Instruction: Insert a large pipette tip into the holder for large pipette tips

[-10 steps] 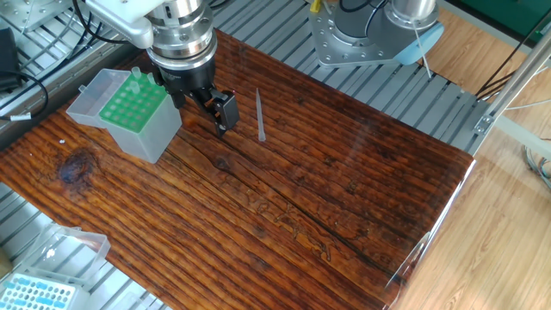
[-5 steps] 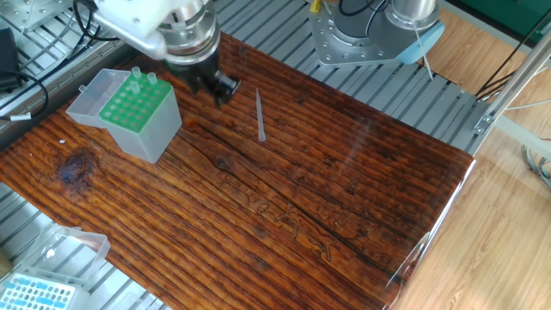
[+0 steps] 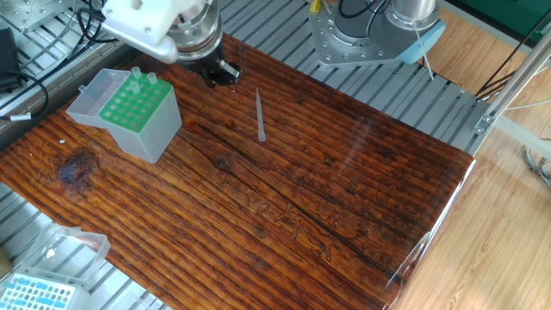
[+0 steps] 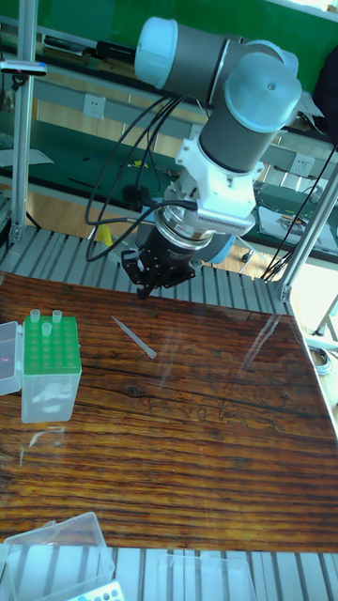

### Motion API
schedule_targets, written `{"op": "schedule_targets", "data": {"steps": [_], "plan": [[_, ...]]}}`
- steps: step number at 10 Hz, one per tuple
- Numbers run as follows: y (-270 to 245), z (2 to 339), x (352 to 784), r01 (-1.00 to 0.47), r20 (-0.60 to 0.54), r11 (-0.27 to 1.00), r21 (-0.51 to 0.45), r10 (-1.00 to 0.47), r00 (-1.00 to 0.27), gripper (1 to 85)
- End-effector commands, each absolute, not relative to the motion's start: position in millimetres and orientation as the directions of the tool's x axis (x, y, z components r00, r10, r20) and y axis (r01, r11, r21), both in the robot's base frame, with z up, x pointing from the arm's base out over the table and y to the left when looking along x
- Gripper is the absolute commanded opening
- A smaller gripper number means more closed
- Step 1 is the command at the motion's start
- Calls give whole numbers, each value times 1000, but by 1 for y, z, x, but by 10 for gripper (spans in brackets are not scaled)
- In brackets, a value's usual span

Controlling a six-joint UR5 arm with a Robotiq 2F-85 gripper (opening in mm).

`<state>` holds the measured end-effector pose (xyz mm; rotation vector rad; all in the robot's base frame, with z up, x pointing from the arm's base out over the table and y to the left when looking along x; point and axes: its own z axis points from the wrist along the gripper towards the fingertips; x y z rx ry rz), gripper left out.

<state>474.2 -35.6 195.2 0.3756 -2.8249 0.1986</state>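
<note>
A large pipette tip (image 3: pixel 260 114) (image 4: pixel 134 336) lies flat on the wooden table, a slender translucent cone, apart from everything. To its left stands the holder for large pipette tips (image 3: pixel 131 110) (image 4: pixel 49 362), green grid on top, lid hinged open to the left. Two tips (image 3: pixel 143 77) (image 4: pixel 45 317) stand upright in its back row. My gripper (image 3: pixel 220 74) (image 4: pixel 148 280) hangs above the table behind the holder's right side and left of the lying tip. Its dark fingers are closed, with nothing between them.
A flatter box with a light-blue grid (image 3: pixel 36 294) and a clear lid (image 3: pixel 73 244) sits off the table's front left corner. The arm's metal base (image 3: pixel 366 39) stands at the back. The table edge (image 3: pixel 448 207) runs along the right.
The gripper has moved back toward the table's far edge. The lying tip and the holder have not moved.
</note>
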Motion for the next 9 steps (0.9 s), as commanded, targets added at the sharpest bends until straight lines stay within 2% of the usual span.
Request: {"op": "schedule_targets", "data": {"steps": [1,3,5,6,9], "plan": [[-26,187,468,-350,308,935,-61,-315,-898,10],[-11,173,467,-410,287,911,-50,-380,-879,10],[-13,160,454,-558,336,822,-110,-498,-799,10],[-8,142,448,-622,342,774,-117,-557,-757,10],[-8,109,433,-721,343,691,-57,-665,-664,33]]}}
